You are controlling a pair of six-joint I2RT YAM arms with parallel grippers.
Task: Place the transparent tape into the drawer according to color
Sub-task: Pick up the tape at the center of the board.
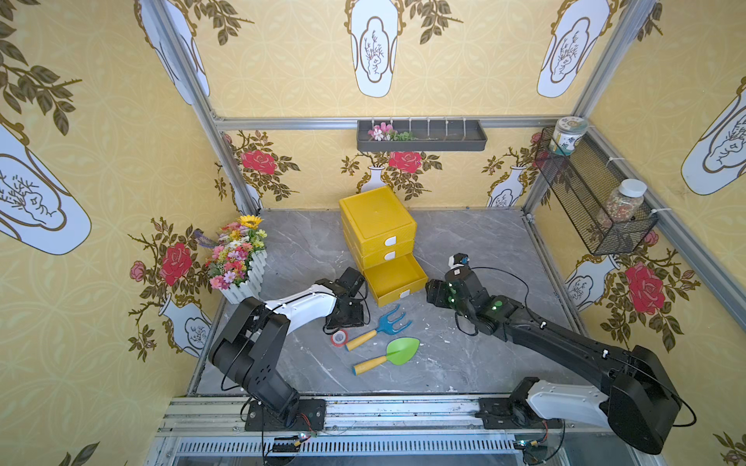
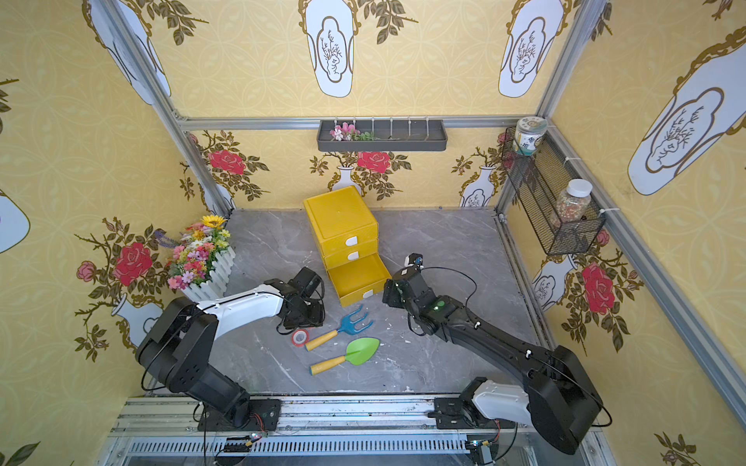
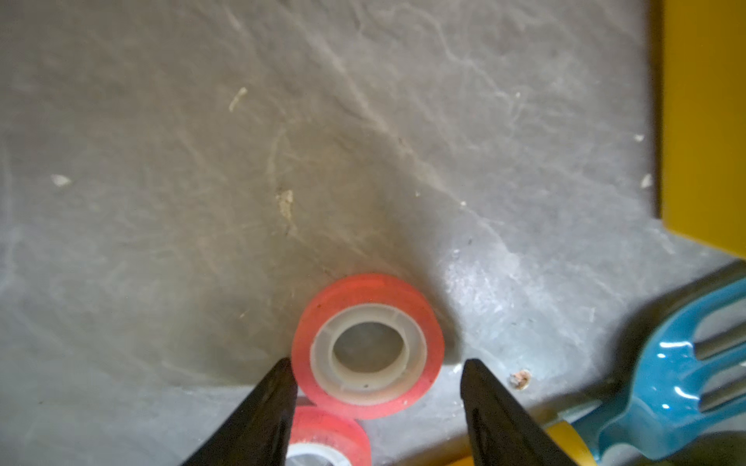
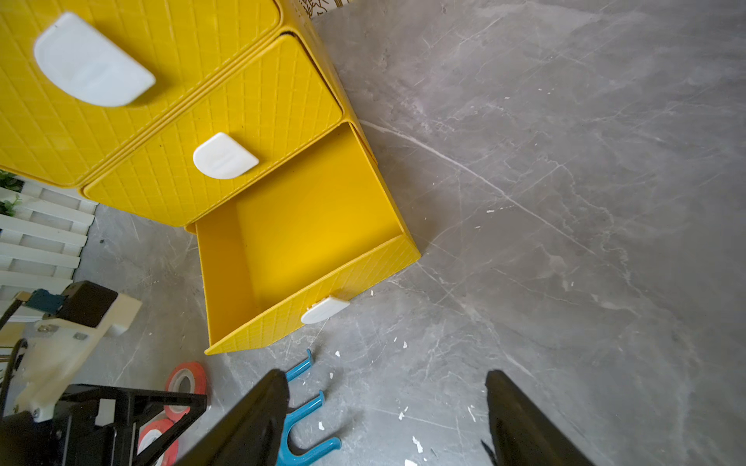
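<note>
Two red transparent tape rolls with white cores lie on the grey table left of the blue rake. One roll (image 3: 368,347) sits between the fingers of my left gripper (image 3: 377,363), which is open around it: one fingertip touches its side, the other stands apart. The second roll (image 3: 327,437) lies just in front of it, partly hidden by a finger. In both top views one red roll (image 1: 339,338) (image 2: 300,337) shows below the left gripper. The yellow cabinet's bottom drawer (image 1: 393,278) (image 4: 315,226) is pulled out and empty. My right gripper (image 4: 387,379) hangs open over the table beside the drawer, holding nothing.
A blue toy rake (image 1: 383,324) and a green trowel (image 1: 393,353) lie in front of the drawer, close to the tapes. A flower box (image 1: 238,262) stands at the left. A wall tray (image 1: 422,135) and a mesh basket (image 1: 585,193) with jars hang above the table.
</note>
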